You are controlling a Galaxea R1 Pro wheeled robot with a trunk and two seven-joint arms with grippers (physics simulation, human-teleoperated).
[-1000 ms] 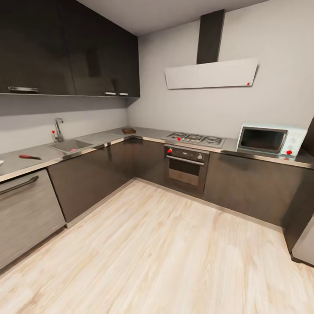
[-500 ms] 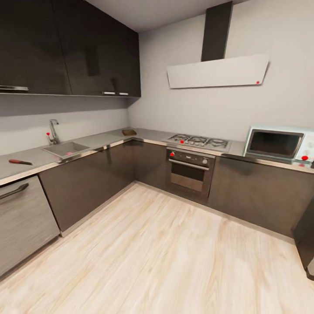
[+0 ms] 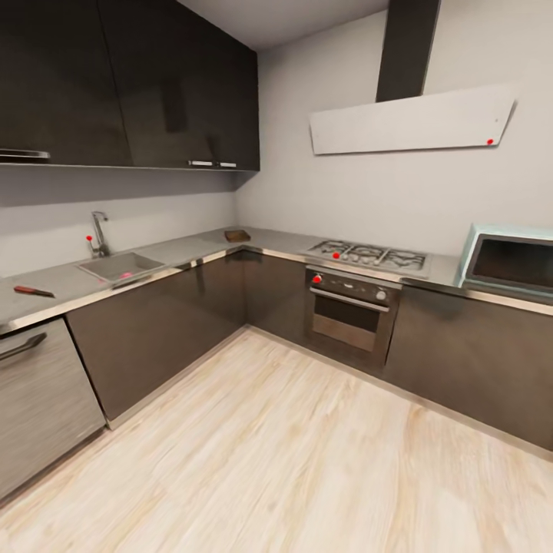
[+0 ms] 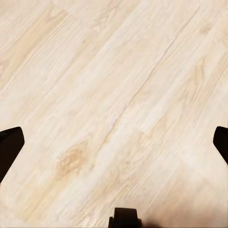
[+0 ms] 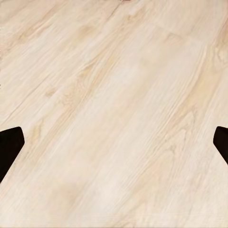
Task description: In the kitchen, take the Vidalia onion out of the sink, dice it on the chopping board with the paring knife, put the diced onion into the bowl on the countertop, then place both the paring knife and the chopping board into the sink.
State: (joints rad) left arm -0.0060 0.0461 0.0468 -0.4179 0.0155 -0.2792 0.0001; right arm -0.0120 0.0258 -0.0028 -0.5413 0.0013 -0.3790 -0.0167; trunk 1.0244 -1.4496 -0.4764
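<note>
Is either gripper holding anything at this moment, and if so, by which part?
Nothing is held. The left gripper and right gripper are both open above bare wooden floor.

No legible text or labels

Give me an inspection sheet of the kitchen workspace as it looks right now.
Surface: grey countertop, L-shaped.
Job's things: sink with tap; paring knife lying on the counter beside it; chopping board in the corner.
Clutter: nothing seen.
End effectors: left end effector and right end effector both open, over bare wood floor.
Cables: nothing seen.
Surroundings: hob, oven, microwave, dark wall cabinets.
</note>
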